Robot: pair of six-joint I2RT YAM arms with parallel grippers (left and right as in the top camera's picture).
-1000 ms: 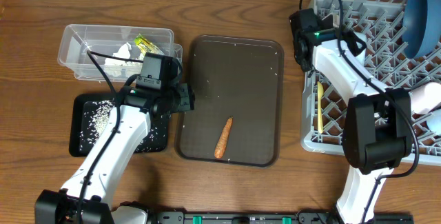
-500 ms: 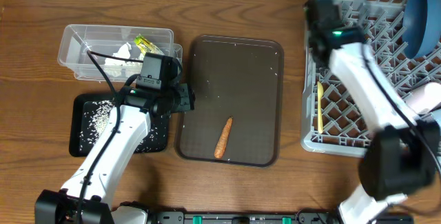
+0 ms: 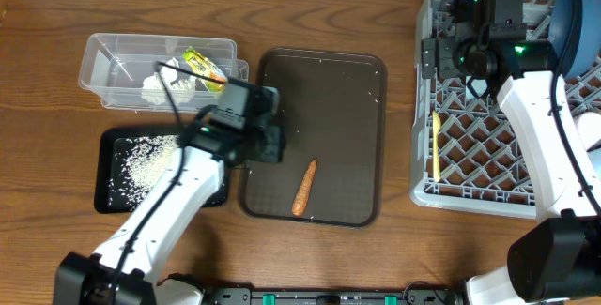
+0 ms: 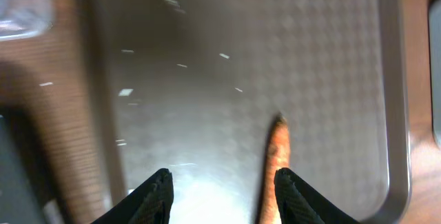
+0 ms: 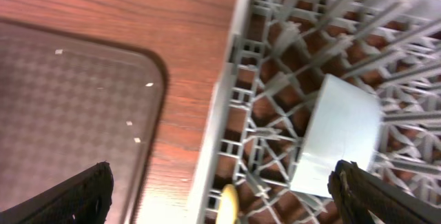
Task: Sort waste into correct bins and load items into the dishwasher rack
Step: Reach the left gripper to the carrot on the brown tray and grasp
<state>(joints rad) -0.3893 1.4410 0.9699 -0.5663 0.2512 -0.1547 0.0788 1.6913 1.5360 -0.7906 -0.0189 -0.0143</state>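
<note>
1. My left end effector hangs over the dark brown serving tray. Its fingers are partly apart and there is nothing between them.
2. The small orange carrot lies flat on that tray, just below and ahead of me. In my wrist view it sits inside the finger gap, but crowded toward the right-hand fingertip rather than centred.
3. The carrot's long axis runs almost straight away from me, its pointed tip farthest off. My fingers therefore close across it, not along it. I judge that a small sideways shift to centre it, then a straight descent, is what the pick calls for.
4. From overhead, the carrot rests near the tray's front edge, and my left end effector is just beside it.
5. The shallow black tray, scattered with rice, sits just left of the brown tray's edge on the surface. The clear tub is behind it.
6. My right end effector is well apart, over the grey dishwasher rack. Its fingers are spread wide and empty, so the left arm is plainly the nearer one.
</note>
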